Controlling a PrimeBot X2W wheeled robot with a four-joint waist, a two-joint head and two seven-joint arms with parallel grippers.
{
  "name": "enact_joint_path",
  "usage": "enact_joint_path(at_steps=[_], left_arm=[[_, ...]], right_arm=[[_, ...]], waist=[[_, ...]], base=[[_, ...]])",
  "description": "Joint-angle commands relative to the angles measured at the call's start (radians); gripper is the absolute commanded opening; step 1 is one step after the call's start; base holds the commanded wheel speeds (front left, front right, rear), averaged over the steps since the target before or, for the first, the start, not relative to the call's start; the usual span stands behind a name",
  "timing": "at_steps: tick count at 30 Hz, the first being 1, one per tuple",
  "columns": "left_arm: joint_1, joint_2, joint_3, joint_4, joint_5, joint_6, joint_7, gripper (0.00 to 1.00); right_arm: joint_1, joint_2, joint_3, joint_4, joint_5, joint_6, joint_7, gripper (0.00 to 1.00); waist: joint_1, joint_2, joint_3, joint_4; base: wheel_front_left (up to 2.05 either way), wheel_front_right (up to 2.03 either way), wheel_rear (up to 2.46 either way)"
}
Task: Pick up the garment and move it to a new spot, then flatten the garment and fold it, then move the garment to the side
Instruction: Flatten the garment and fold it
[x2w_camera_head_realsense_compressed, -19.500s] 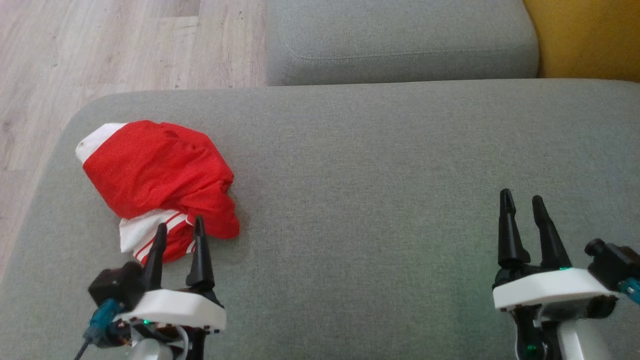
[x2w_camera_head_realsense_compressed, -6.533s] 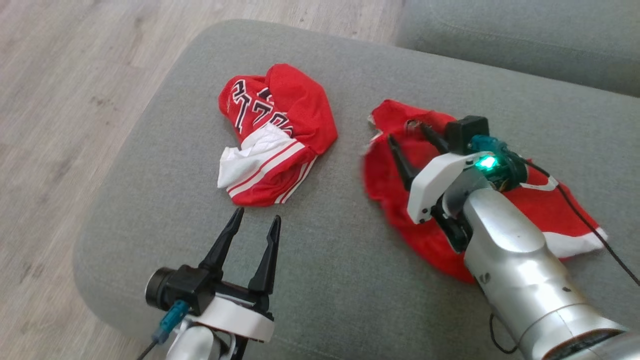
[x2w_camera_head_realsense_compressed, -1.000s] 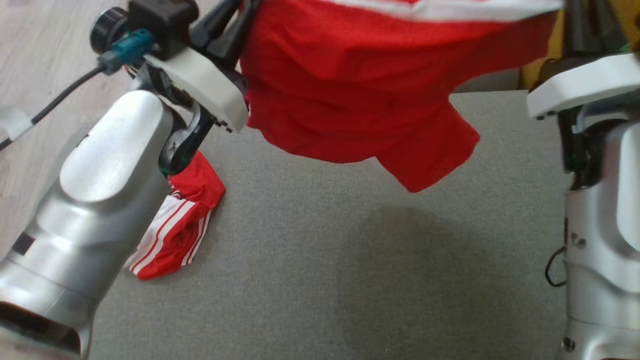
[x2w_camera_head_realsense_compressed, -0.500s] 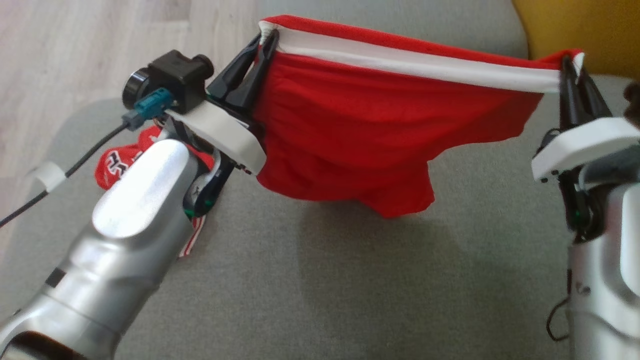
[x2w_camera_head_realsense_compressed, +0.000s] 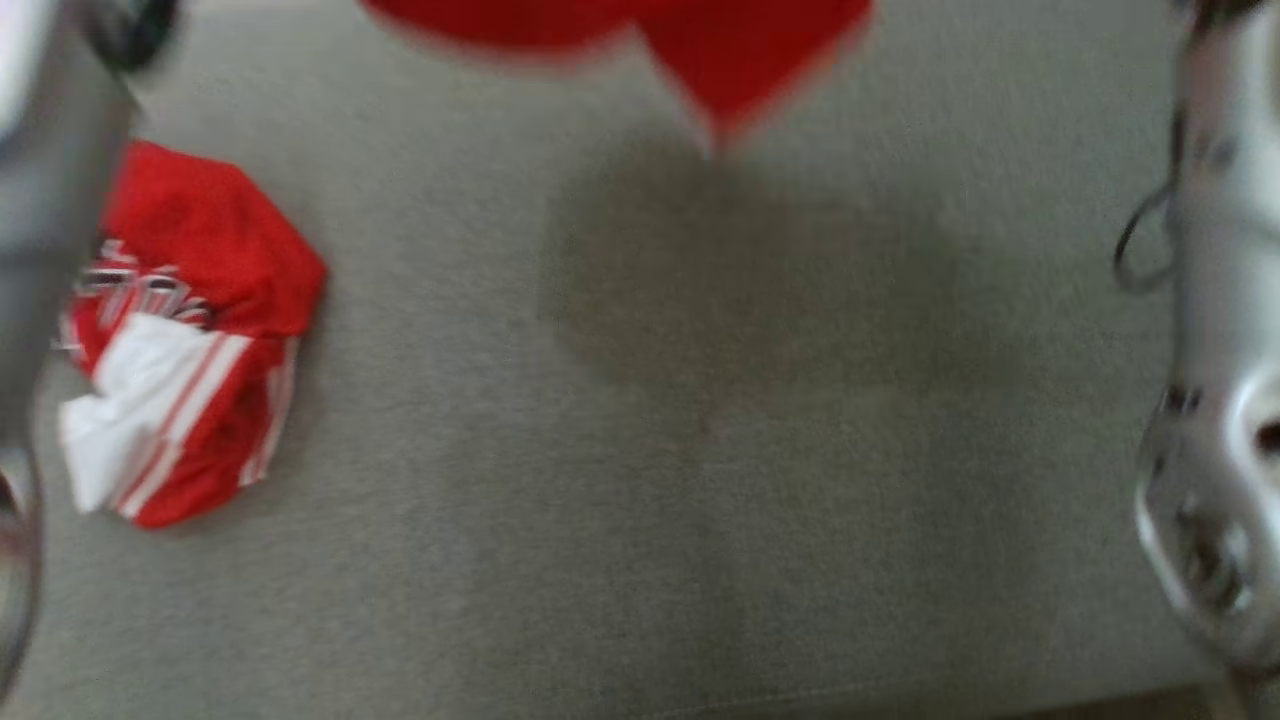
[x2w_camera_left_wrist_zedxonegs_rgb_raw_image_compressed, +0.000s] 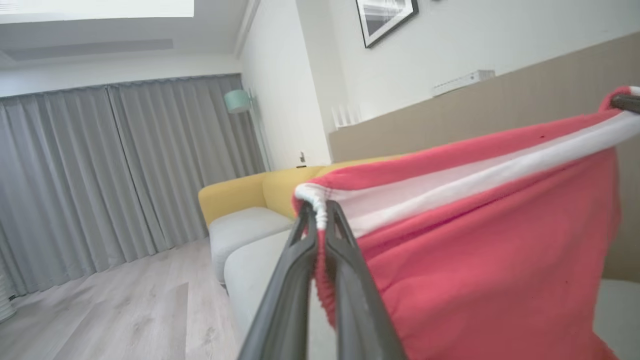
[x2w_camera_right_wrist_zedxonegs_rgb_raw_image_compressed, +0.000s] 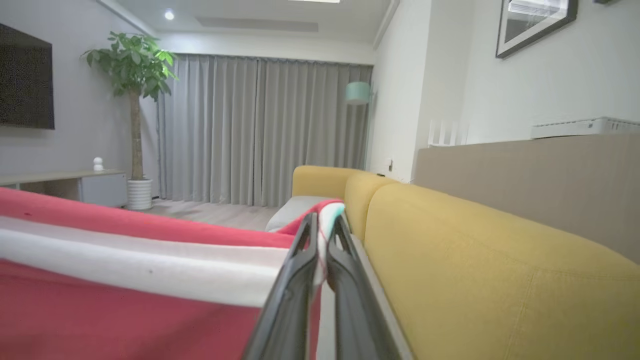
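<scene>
The garment is red with a white band along its top edge. It hangs in the air, stretched between my two grippers. My left gripper (x2w_camera_left_wrist_zedxonegs_rgb_raw_image_compressed: 321, 207) is shut on one end of the white band, the garment (x2w_camera_left_wrist_zedxonegs_rgb_raw_image_compressed: 475, 260) spreading to its right. My right gripper (x2w_camera_right_wrist_zedxonegs_rgb_raw_image_compressed: 324, 222) is shut on the other end, with the garment (x2w_camera_right_wrist_zedxonegs_rgb_raw_image_compressed: 125, 280) running off to its left. In the blurred head view the garment's lower hem (x2w_camera_head_realsense_compressed: 740, 50) dangles at the top edge above the grey cushion (x2w_camera_head_realsense_compressed: 650, 480), throwing a shadow on it.
A second crumpled red and white garment (x2w_camera_head_realsense_compressed: 180, 330) lies on the cushion at the left. My silver forearms show at the left edge (x2w_camera_head_realsense_compressed: 40, 200) and the right edge (x2w_camera_head_realsense_compressed: 1220, 350). A yellow sofa back (x2w_camera_right_wrist_zedxonegs_rgb_raw_image_compressed: 475, 260) stands to the right.
The head camera has tilted down, so the picture has shifted and blurred. Both grippers still hold the stretched garment, which now shows higher in the head view, only its hem in frame.
</scene>
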Motion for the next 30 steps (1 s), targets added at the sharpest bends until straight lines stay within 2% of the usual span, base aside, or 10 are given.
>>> enact_joint_path(at_steps=[1, 5, 10, 15, 18, 21, 25, 30], left_arm=[[-0.086, 0.037, 0.045, 0.001, 0.002, -0.003, -0.016, 0.00], [-0.178, -0.002, 0.067, 0.100, -0.016, -0.009, -0.072, 0.00], [-0.127, -0.064, 0.047, 0.171, -0.098, -0.020, -0.108, 0.00], [0.005, -0.068, -0.047, 0.126, -0.196, -0.021, -0.125, 0.00], [0.075, -0.066, -0.087, 0.098, -0.220, -0.021, -0.131, 0.00], [0.177, -0.068, -0.143, 0.059, -0.217, -0.021, -0.134, 0.00], [0.320, -0.106, -0.120, 0.016, -0.193, -0.021, -0.135, 0.00], [0.483, -0.156, -0.121, -0.025, -0.094, -0.012, -0.135, 0.00]], right_arm=[[-0.055, 0.007, -0.012, 0.000, -0.006, 0.007, -0.034, 0.00], [-0.162, 0.007, -0.054, 0.144, -0.037, 0.007, -0.150, 0.00], [-0.147, 0.007, -0.020, 0.322, -0.076, 0.007, -0.197, 0.00], [-0.074, 0.007, 0.004, 0.456, -0.131, 0.007, -0.142, 0.00], [-0.036, 0.006, -0.003, 0.495, -0.164, 0.007, -0.113, 0.00], [0.023, -0.009, -0.007, 0.543, -0.208, 0.007, -0.067, 0.00], [0.091, -0.048, 0.005, 0.606, -0.214, 0.007, -0.016, 0.00], [0.153, -0.098, 0.047, 0.668, -0.180, 0.007, 0.028, 0.00]], waist=[[-0.0005, 0.0000, 0.081, -0.058], [-0.0005, 0.0000, 0.110, -0.063], [-0.0005, 0.0000, 0.132, -0.067], [-0.0005, 0.0000, 0.152, -0.055], [-0.0005, 0.0000, 0.144, -0.045], [-0.0005, 0.0000, 0.120, -0.025], [-0.0005, 0.0000, 0.069, 0.006], [-0.0005, 0.0000, -0.011, 0.027]], base=[[0.00, 0.00, 0.00], [0.00, 0.00, 0.00], [0.00, 0.00, 0.00], [0.00, 0.00, 0.00], [0.00, 0.00, 0.00], [0.00, 0.00, 0.00], [0.00, 0.00, 0.00], [0.00, 0.00, 0.00]])
